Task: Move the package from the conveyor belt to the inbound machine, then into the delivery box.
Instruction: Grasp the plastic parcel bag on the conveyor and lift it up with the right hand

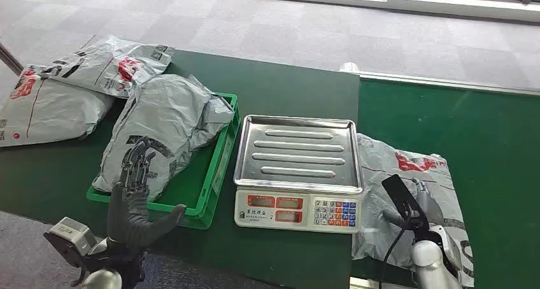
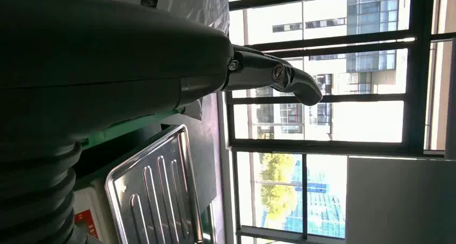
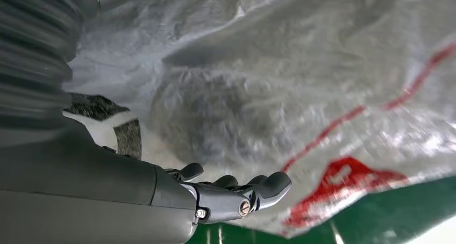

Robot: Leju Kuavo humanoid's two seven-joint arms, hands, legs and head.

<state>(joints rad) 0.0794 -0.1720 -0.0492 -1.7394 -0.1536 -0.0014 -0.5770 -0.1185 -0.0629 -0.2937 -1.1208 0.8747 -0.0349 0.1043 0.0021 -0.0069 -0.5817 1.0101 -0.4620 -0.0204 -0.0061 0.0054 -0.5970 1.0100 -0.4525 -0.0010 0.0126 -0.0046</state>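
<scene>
A grey package [image 1: 407, 165] with red print lies on the green conveyor belt [image 1: 446, 111], just right of the scale [image 1: 296, 209]. My right hand [image 1: 414, 203] is over the near part of this package with its fingers spread and nothing in its grip. The right wrist view puts the hand [image 3: 161, 195] close above the crinkled package [image 3: 258, 93]; whether it touches is unclear. The scale's steel tray [image 1: 296, 152] carries nothing. Another grey package [image 1: 169, 123] lies in the green crate [image 1: 220, 168]. My left hand [image 1: 134, 181] stands upright and open at the crate's near edge.
Two more grey packages [image 1: 114, 63] [image 1: 44, 107] lie on the green table behind and left of the crate. The left wrist view looks past my left hand [image 2: 134, 56] to the scale tray [image 2: 156, 195] and large windows [image 2: 322, 120]. Grey carpet lies beyond the table.
</scene>
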